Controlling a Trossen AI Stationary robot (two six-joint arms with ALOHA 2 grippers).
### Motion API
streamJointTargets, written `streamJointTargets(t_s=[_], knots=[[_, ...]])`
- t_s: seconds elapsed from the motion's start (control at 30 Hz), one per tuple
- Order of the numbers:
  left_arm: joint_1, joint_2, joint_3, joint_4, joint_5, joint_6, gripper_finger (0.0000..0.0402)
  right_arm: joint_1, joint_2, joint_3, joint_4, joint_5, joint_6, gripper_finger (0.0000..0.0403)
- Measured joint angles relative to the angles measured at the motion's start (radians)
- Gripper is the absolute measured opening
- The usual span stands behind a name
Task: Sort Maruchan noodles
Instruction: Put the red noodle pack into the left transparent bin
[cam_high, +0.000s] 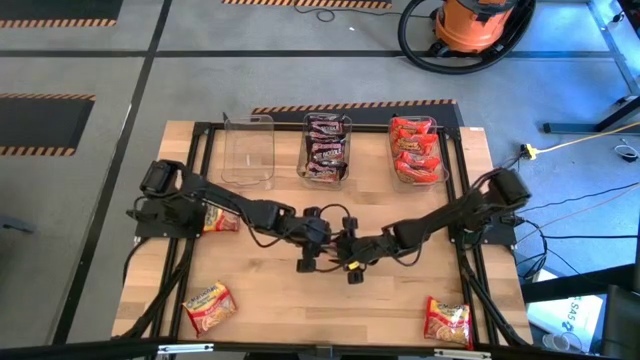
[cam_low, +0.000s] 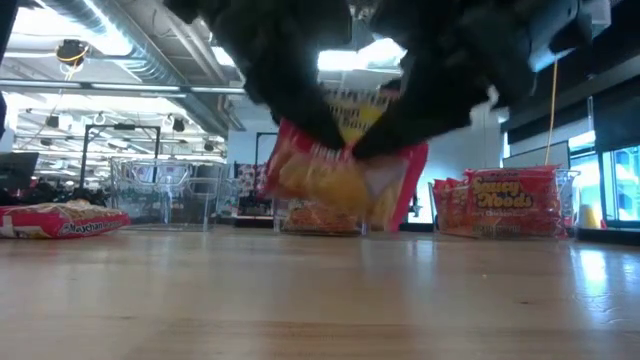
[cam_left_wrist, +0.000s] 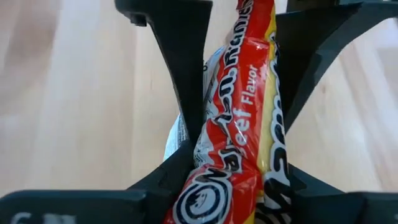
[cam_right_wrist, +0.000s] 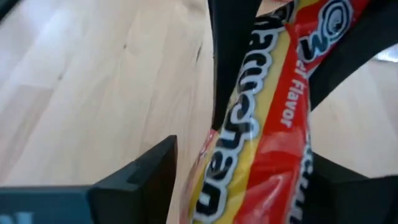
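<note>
The wooden table (cam_high: 300, 300) carries both arms, which meet near its centre. Three clear tubs stand in a row along the far edge: the left tub (cam_high: 248, 150) holds nothing visible, the middle tub (cam_high: 327, 148) holds dark packets, and the right tub (cam_high: 417, 150) holds red packets.

The left gripper (cam_left_wrist: 233, 149) is clamped on a red-and-yellow noodle packet (cam_left_wrist: 239, 124); its fingers (cam_left_wrist: 183, 93) press against both sides of the wrapper. The right gripper (cam_right_wrist: 249, 155) is at the same packet, with one finger apart from the wrapper, so its jaws stand open. In the low view the packet hangs clear of the table top.

Three further packets lie loose: one at the near left (cam_high: 208, 305), one at the near right (cam_high: 447, 320), and one beside the left arm's base (cam_high: 220, 218).
</note>
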Motion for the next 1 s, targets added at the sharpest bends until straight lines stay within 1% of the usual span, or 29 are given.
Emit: streamJointTargets(t_s=[0.13, 0.17, 0.23, 0.27, 0.33, 0.4, 0.47, 0.53, 0.63, 0.7, 0.8, 0.9, 1.0], knots=[[-0.005, -0.047, 0.0, -0.009, 0.004, 0.004, 0.0118, 0.014, -0.068, 0.002, -0.062, -0.006, -0.021, 0.022], [-0.006, -0.063, -0.001, -0.036, 0.013, 0.001, 0.0117, 0.015, -0.083, 0.002, -0.078, -0.005, -0.014, 0.022], [-0.011, -0.098, -0.019, -0.154, 0.036, 0.0, 0.0116, 0.02, -0.106, -0.004, -0.106, -0.028, -0.008, 0.022], [-0.013, -0.102, -0.023, -0.158, 0.043, -0.001, 0.0116, 0.024, -0.109, -0.005, -0.1, -0.046, -0.006, 0.022], [-0.011, -0.123, -0.01, -0.142, 0.03, -0.004, 0.0116, 0.023, -0.116, -0.005, -0.07, -0.051, -0.005, 0.0221], [-0.007, -0.154, -0.009, -0.172, 0.019, -0.006, 0.0116, 0.023, -0.116, -0.004, -0.053, -0.044, -0.003, 0.0221], [-0.009, -0.148, -0.009, -0.188, 0.017, -0.006, 0.0116, 0.021, -0.115, -0.004, -0.063, -0.046, 0.001, 0.0221], [-0.01, -0.163, -0.013, -0.257, 0.008, -0.006, 0.0116, 0.022, -0.115, -0.004, -0.086, -0.041, 0.011, 0.0221], [-0.009, -0.195, -0.008, -0.294, -0.015, -0.021, 0.0116, 0.022, -0.118, -0.004, -0.115, -0.023, 0.018, 0.0221], [-0.007, -0.211, -0.01, -0.358, -0.017, -0.016, 0.0116, 0.022, -0.121, -0.004, -0.128, -0.025, 0.019, 0.0221], [0.0, -0.25, -0.013, -0.416, -0.045, -0.006, 0.0116, 0.02, -0.152, -0.019, -0.144, -0.009, 0.015, 0.0221], [0.028, -0.302, -0.062, -0.424, -0.077, -0.019, 0.0116, 0.013, -0.212, -0.063, -0.13, 0.009, 0.018, 0.0221], [0.062, -0.362, -0.133, -0.419, -0.062, -0.021, 0.0117, -0.005, -0.285, -0.127, -0.07, 0.007, 0.018, 0.0221]])
